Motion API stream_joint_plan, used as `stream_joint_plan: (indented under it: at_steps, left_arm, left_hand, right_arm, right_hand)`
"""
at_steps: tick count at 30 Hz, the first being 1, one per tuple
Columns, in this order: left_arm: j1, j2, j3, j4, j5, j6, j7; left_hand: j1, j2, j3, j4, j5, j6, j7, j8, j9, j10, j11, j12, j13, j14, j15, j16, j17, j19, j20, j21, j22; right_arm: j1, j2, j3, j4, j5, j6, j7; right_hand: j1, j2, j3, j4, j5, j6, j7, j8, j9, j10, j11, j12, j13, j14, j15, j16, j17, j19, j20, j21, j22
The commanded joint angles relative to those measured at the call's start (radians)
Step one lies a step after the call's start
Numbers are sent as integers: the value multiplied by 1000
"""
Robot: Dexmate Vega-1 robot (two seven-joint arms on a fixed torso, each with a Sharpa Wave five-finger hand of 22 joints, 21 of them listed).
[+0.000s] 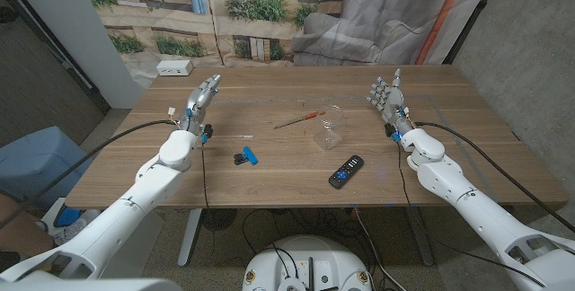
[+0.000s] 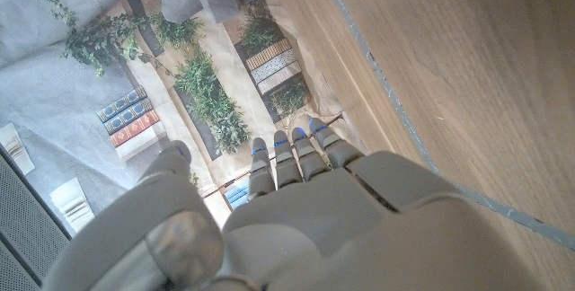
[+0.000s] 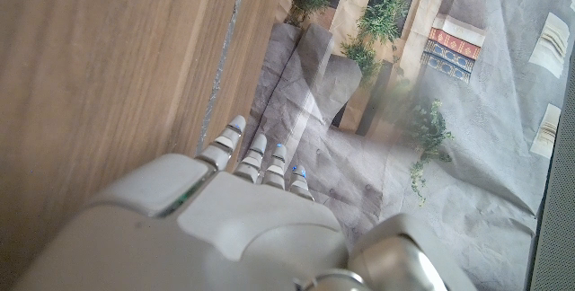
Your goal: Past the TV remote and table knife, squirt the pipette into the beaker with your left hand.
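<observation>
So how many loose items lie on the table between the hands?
5: pipette, blue-black clip, red-handled tool, clear beaker, TV remote. No table knife clearly visible.

from my head view the pipette [image 1: 243, 137] is too thin and faint for me to tell which way its bulb points. the beaker [image 1: 329, 127] is clear, so i can't tell whether anything is in it. the buttons on the tv remote [image 1: 346, 171] are too small to read. the red-handled tool [image 1: 298, 119] is too small for me to call it a table knife with any certainty. in the wrist views, the left hand [image 2: 305, 210] and right hand [image 3: 243, 219] are cut off by the frame edge, palms in view.
</observation>
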Motion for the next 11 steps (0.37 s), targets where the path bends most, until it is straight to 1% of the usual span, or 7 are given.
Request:
stream_joint_plan:
  at_steps: [1, 4, 7, 8, 9, 10, 11]
  left_arm:
    - [-35, -24, 18, 73, -87, -34, -103]
    - [-45, -28, 22, 87, -117, -28, -138]
    - [-50, -31, 26, 99, -155, -25, -188]
    - [-52, -35, 26, 103, -174, -22, -207]
    - [-54, -39, 27, 109, -186, -25, -221]
    - [-57, -39, 31, 114, -193, -26, -240]
    - [-59, -37, 34, 115, -202, -26, -260]
  left_hand:
    - [-47, -3, 3, 21, 14, -45, 5, 3, 0, -63, -6, -2, 2, -56, 3, -1, 4, -49, -6, -4, 2]
    - [-75, -5, 4, 32, 17, -75, 6, 3, -1, -107, -1, -3, 1, -95, 8, 0, 3, -92, -4, -5, 2]
    - [-103, -10, 7, 39, 20, -122, -5, 0, -2, -162, 2, -4, 0, -148, 13, -1, 3, -144, -2, -6, 2]
    - [-123, -16, 8, 42, 21, -166, -18, 1, -2, -206, 5, -1, 0, -187, 21, 2, 3, -195, 8, -7, 3]
    - [-143, -20, 11, 43, 21, -208, -20, 2, -2, -266, 12, -2, 1, -240, 28, 1, 3, -248, 19, -6, 3]
    - [-154, -25, 11, 43, 21, -223, -21, 3, -3, -288, 15, -1, 1, -272, 32, -1, 2, -276, 20, -5, 3]
    - [-172, -30, 11, 43, 21, -257, -21, 1, -3, -331, 27, -1, 1, -314, 41, -1, 3, -316, 22, -5, 4]
  right_arm:
    - [0, 0, 0, 0, 0, 0, 0]
    - [0, 0, 0, 0, 0, 0, 0]
    - [0, 0, 0, 0, 0, 0, 0]
    - [0, 0, 0, 0, 0, 0, 0]
    - [0, 0, 0, 0, 0, 0, 0]
    - [0, 0, 0, 0, 0, 0, 0]
    - [0, 0, 0, 0, 0, 0, 0]
  right_hand:
    - [0, 58, -6, 0, 6, 3, -9, 6, 3, -5, -4, 3, 1, -10, -78, 3, 5, 3, 0, 4, 5]
    - [0, 58, -6, 0, 6, 3, -9, 7, 3, -5, -3, 3, 1, -11, -78, 2, 5, 3, 0, 4, 5]
    - [0, 58, -6, 0, 6, 2, -9, 6, 3, -5, -2, 3, 1, -11, -79, 2, 5, 3, 0, 4, 5]
    - [0, 58, -6, 0, 6, 3, -9, 7, 3, -5, -3, 3, 1, -10, -78, 2, 5, 3, 0, 4, 5]
    - [0, 58, -6, 0, 6, 3, -8, 7, 3, -5, -3, 3, 1, -11, -78, 2, 5, 3, 0, 4, 5]
    - [0, 58, -6, 0, 6, 3, -8, 7, 3, -5, -3, 3, 1, -11, -78, 2, 5, 3, 0, 4, 5]
    - [0, 58, -6, 0, 6, 3, -8, 7, 3, -5, -3, 3, 1, -11, -78, 2, 5, 3, 0, 4, 5]
